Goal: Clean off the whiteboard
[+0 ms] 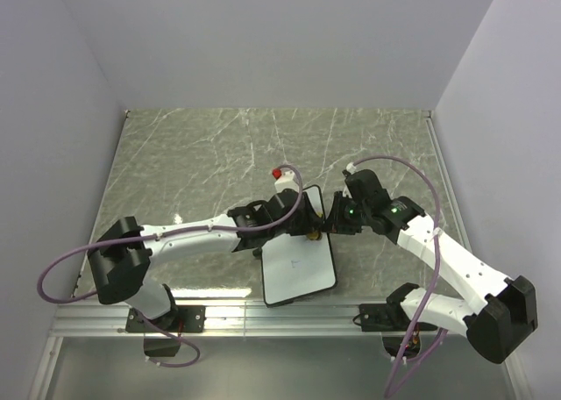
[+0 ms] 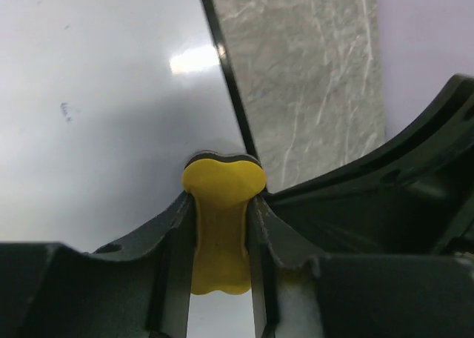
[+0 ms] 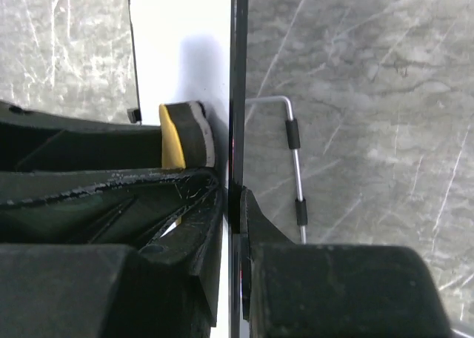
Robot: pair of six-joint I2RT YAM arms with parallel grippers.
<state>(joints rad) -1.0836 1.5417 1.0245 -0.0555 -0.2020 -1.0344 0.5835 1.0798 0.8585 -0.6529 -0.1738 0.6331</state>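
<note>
Nearest lens: left gripper (image 2: 222, 208), jaws pressed in on the narrow waist of the eraser (image 2: 224, 176). Eraser: yellow, bone-shaped, w/ a dark pad layer under it, pad face down on the whiteboard (image 2: 111, 86), close to the frame on the right of the left wrist view. Right gripper (image 3: 232, 196): jaws nearly together, pinching the board's thin black frame edge, one finger on the white side, the other on the table side; looks like a bracing hold, though whether it grips frame or side tab can't be told. Whiteboard: small, flat, rounded corners, held up at a slant between the two arms at the near-centre of the table (image 2: 311, 71). Surface approx. all white; one faint blue smudge (image 2: 67, 112) left. Handling, est.: board thin, stiff and prob. light; glossy face is slick, so it would likely skate on the smooth marbled top under wiping pressure unless pinned. Best hold = frame edge or side tab, never the writing face; edge is narrow, so a pinch there could slip off if the eraser pushes hard toward it. Eraser prob. rigid in the grip part, soft at the pad; waist suits a two-finger grip. Misc.: thin bent wire (image 3: 295, 160) w/ black sleeves on table just beside the frame; small white item w/ red top (image 1: 280, 174) at the board's far end, type unclear.
</note>
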